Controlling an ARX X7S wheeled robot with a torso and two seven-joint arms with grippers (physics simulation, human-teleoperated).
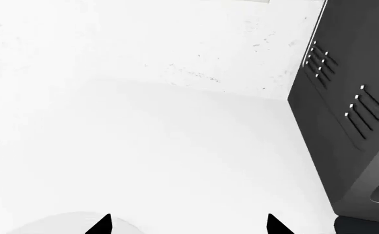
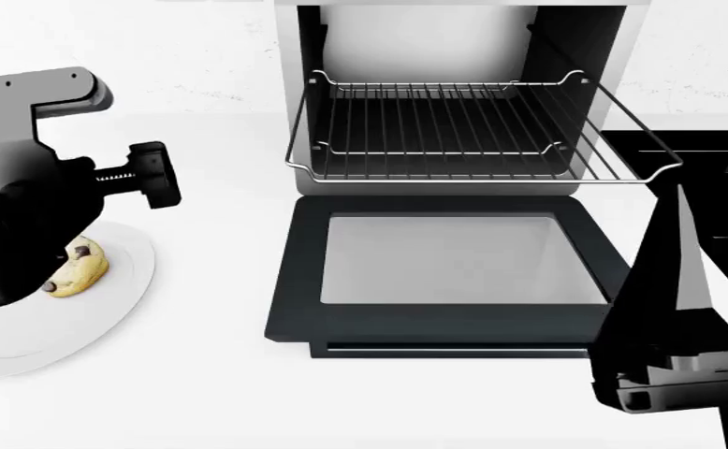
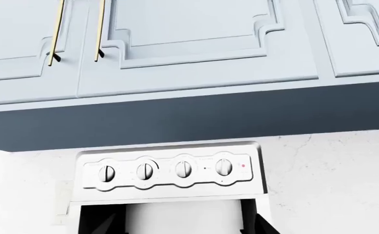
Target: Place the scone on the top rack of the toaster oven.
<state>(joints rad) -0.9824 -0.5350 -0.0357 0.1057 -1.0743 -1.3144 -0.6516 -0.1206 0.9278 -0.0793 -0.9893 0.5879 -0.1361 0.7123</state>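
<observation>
The scone [image 2: 77, 268], pale yellow with dark chips, lies on a round white plate [image 2: 114, 309] at the left of the counter, partly hidden by my left arm [image 2: 15, 224]. The toaster oven [image 2: 286, 84] stands open, its black glass door [image 2: 296, 281] dropped flat. Its top rack [image 2: 464, 131], a silver wire grid, is pulled out over the door and holds nothing. My left gripper [image 1: 189, 225] is open above the counter, with the plate's edge [image 1: 59, 225] beside one fingertip. My right gripper [image 3: 186, 225] is open, pointing up at the oven's knob panel [image 3: 170, 170].
A black sink [image 2: 726, 187] lies right of the oven. The oven's dark vented side [image 1: 345, 122] is close to my left gripper. Pale blue-grey cabinets [image 3: 176, 39] with gold handles hang above the oven. White counter [image 2: 214, 393] spreads in front of the door.
</observation>
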